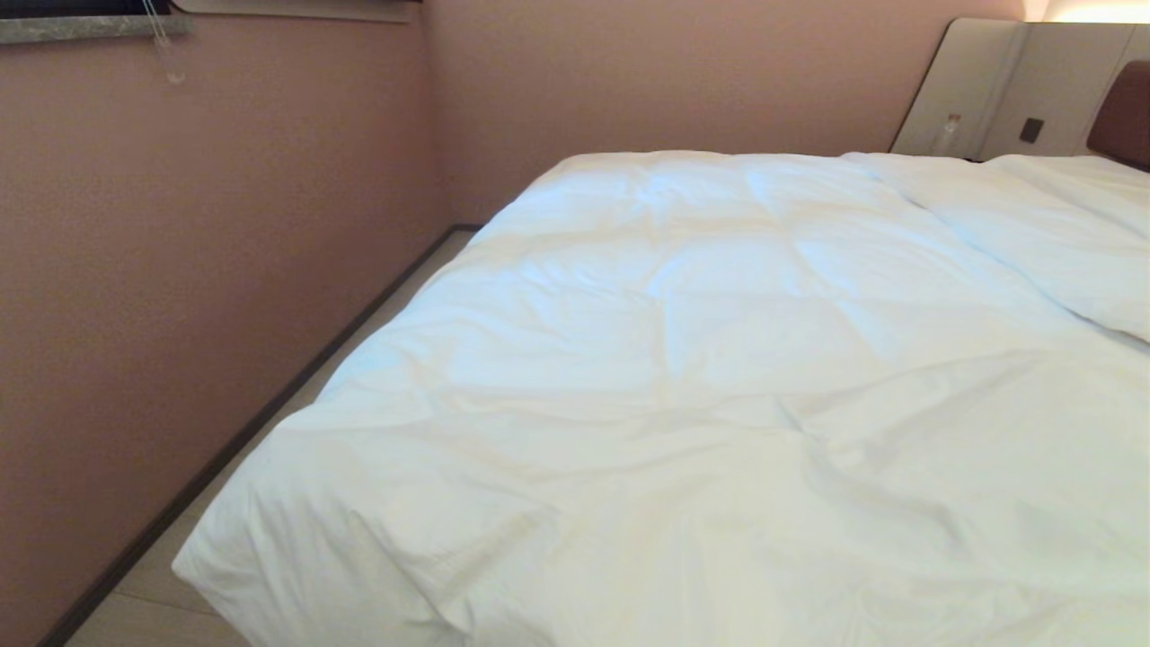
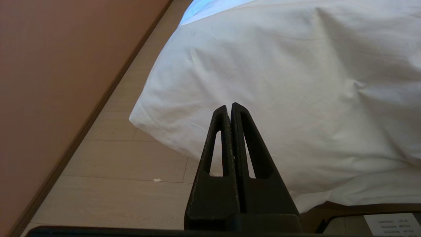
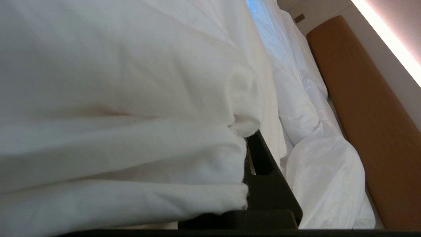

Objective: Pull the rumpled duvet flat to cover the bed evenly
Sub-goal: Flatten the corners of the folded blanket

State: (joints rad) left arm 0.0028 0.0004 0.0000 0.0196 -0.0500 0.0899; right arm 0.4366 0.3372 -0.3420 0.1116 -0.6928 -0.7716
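Note:
The puffy white duvet [image 1: 683, 359] lies spread over the bed, with faint quilted squares and creases. Its near left corner hangs over the bed's edge toward the floor. Of the bed itself only the brown headboard [image 1: 1123, 112] shows. Neither arm appears in the head view. My left gripper [image 2: 229, 107] is shut and empty, hanging just in front of that drooping corner of the duvet [image 2: 279, 82]. My right gripper [image 3: 248, 136] is shut on a bunched fold of the duvet [image 3: 115, 82]. One black finger [image 3: 263, 158] shows and the cloth hides the other.
A pink wall [image 1: 180, 270] runs close along the bed's left side, leaving a narrow strip of pale wood floor [image 2: 115, 184]. White pillows [image 1: 1060, 234] lie at the head, against the headboard [image 3: 361, 115]. Beige panels [image 1: 1006, 90] stand behind.

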